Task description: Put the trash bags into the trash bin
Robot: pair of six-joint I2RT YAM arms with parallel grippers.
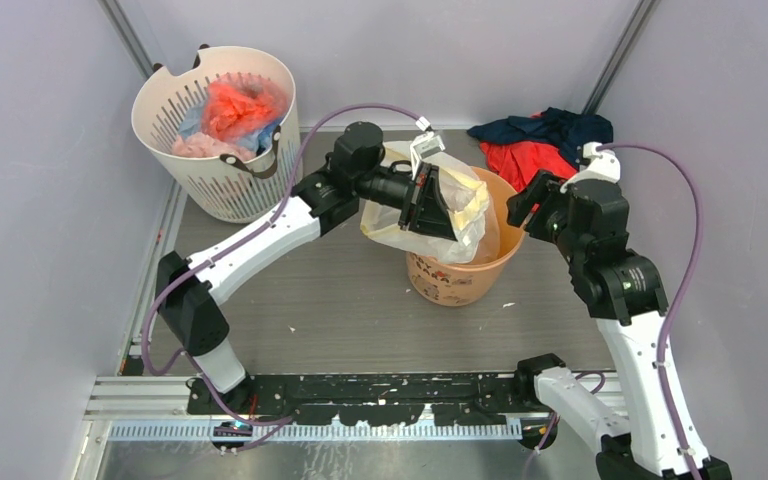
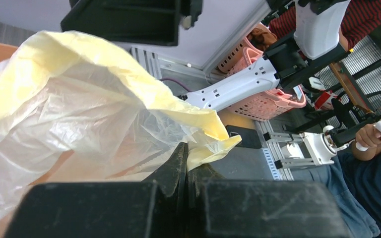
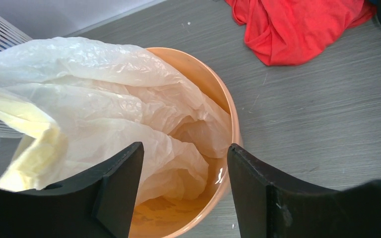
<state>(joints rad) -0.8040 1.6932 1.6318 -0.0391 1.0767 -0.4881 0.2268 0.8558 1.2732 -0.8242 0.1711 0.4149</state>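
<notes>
Trash bag (image 1: 468,198), partly in the bin (image 1: 457,283), hides much of its inside; left end effector (image 2: 186,157) pinches it, right end effector (image 3: 184,151) stands open.

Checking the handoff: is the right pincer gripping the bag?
No, the right pincer is open above the bin, its fingers clear of the bag.

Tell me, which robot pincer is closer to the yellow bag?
Left. The left pincer is shut on the yellow bag, holding it over the orange bin. The right pincer hangs open by the bin's rim, holding nothing.
</notes>
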